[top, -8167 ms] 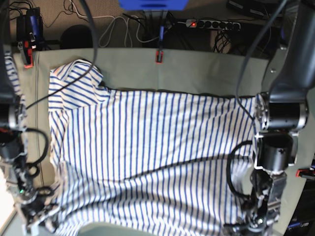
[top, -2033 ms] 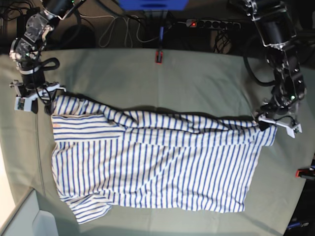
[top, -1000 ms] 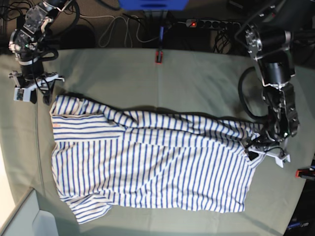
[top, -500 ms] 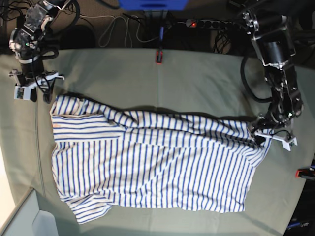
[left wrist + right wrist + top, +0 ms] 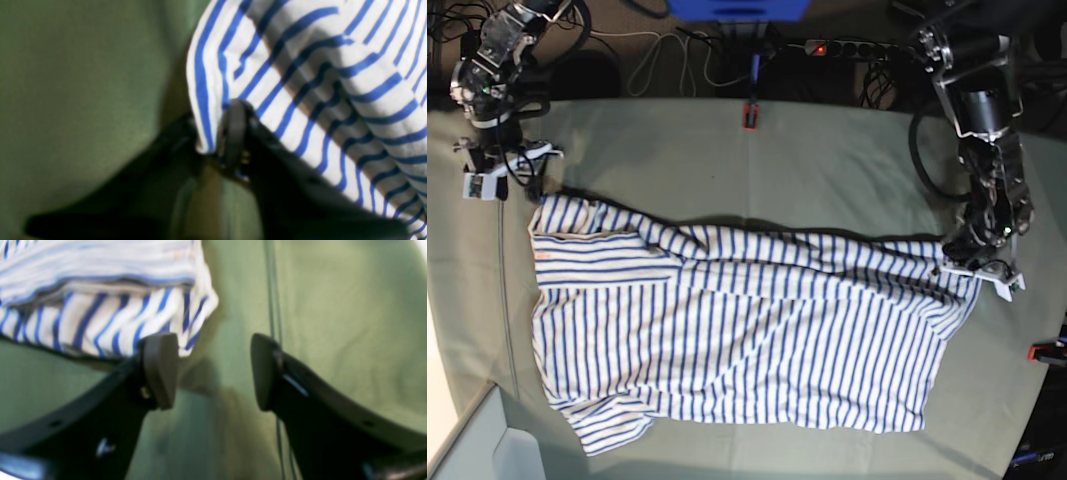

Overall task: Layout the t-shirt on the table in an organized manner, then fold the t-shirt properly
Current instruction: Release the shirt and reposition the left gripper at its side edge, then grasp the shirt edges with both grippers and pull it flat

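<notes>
The left arm reaches down at the base view's right side, its black hand [image 5: 980,268] pinched closed on a fold of the white, blue-striped t-shirt [image 5: 737,330]. The right arm stands at the far-left corner, its black hand [image 5: 213,371] spread apart, gripping nothing.

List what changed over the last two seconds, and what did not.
The left gripper dipped toward the t-shirt corner, came back along its edge and closed on the fabric, pinching it in the left wrist view. The right gripper moved slightly near the shirt's far corner and hangs open, holding nothing. The shirt's fold and its place on the table stayed as they were.
</notes>
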Action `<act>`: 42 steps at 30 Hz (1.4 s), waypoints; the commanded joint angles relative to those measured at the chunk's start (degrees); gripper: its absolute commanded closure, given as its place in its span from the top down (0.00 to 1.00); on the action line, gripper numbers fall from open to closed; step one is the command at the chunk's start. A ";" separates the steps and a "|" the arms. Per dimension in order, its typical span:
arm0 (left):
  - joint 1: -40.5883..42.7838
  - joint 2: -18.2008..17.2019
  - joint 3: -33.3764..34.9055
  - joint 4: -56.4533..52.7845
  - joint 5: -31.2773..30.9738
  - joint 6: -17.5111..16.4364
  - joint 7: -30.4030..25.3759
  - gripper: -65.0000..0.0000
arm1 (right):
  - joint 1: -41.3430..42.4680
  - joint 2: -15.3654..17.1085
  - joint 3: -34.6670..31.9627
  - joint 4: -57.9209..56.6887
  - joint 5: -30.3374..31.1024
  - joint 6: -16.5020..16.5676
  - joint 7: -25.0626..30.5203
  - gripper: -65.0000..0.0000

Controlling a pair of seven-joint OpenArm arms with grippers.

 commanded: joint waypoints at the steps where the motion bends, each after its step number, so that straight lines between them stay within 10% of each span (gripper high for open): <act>1: -1.02 -0.74 -0.12 0.92 -0.07 -0.19 -0.99 0.07 | 0.73 0.81 0.02 1.15 1.40 0.60 2.10 0.57; 21: 1.09 -0.74 -0.12 0.92 -0.07 -0.19 -1.16 0.00 | -0.24 0.90 -9.56 -2.28 1.22 0.60 2.18 0.56; 27: 1.61 -0.83 -0.12 1.27 0.46 -0.19 -0.81 0.00 | 0.03 0.98 -9.21 -1.93 1.13 0.60 2.10 0.00; 35: 2.40 -3.29 -0.21 16.04 -0.07 -0.19 8.86 0.00 | -1.20 2.83 -9.56 13.28 2.98 0.60 1.48 0.00; 42: -4.54 -3.47 -0.56 18.59 0.55 -0.19 17.21 0.00 | 6.27 2.83 -5.87 19.52 2.89 0.60 -12.85 0.00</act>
